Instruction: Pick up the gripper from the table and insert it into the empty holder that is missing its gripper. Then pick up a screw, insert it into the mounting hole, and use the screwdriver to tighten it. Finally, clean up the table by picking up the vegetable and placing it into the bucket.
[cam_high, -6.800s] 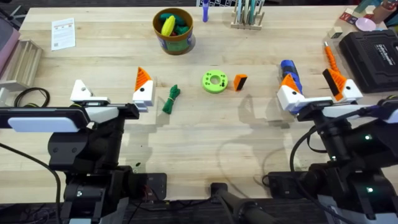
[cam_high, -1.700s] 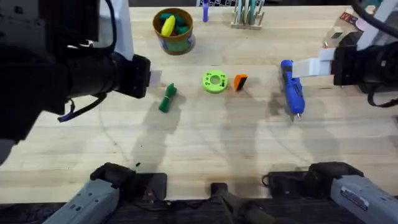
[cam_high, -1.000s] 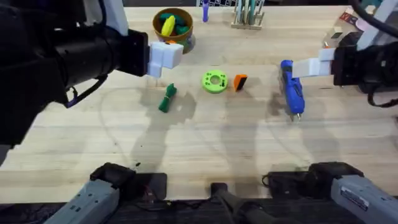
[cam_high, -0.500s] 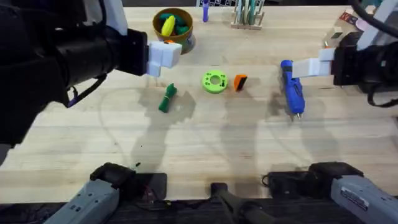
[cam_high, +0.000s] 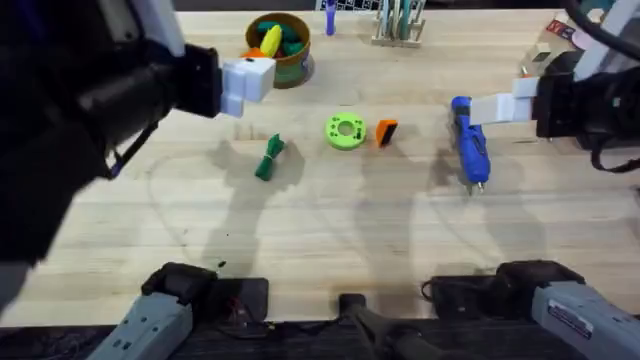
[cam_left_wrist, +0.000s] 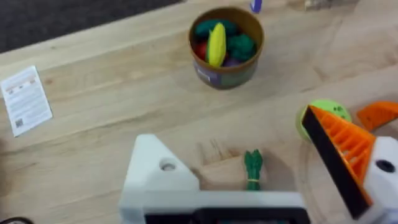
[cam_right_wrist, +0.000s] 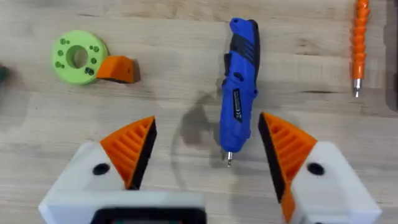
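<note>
The gripper, a small orange wedge (cam_high: 386, 132), lies beside a green disc (cam_high: 345, 132) at mid-table, also seen as the orange wedge (cam_right_wrist: 118, 68). My left gripper (cam_high: 250, 72) hangs raised in front of the bucket (cam_high: 280, 40), open and holding nothing. Its bare white finger mount is the empty holder (cam_left_wrist: 158, 180); the other finger carries an orange pad (cam_left_wrist: 342, 152). The vegetable (cam_high: 270, 158) lies below it, visible as the dark-green vegetable (cam_left_wrist: 252, 169). My right gripper (cam_right_wrist: 207, 124) is open above the blue screwdriver (cam_right_wrist: 239, 99), which lies flat on the table (cam_high: 467, 140).
The bucket (cam_left_wrist: 226, 43) holds several toy foods. A paper card (cam_left_wrist: 26, 99) lies far left. A thin orange pen-like tool (cam_right_wrist: 359, 43) lies right of the screwdriver. A black case (cam_high: 600, 85) and a wooden rack (cam_high: 398, 25) stand along the back.
Both arms have risen from their low rest poses. In the last half second the left gripper has shifted slightly back and left. The right arm has stayed still.
</note>
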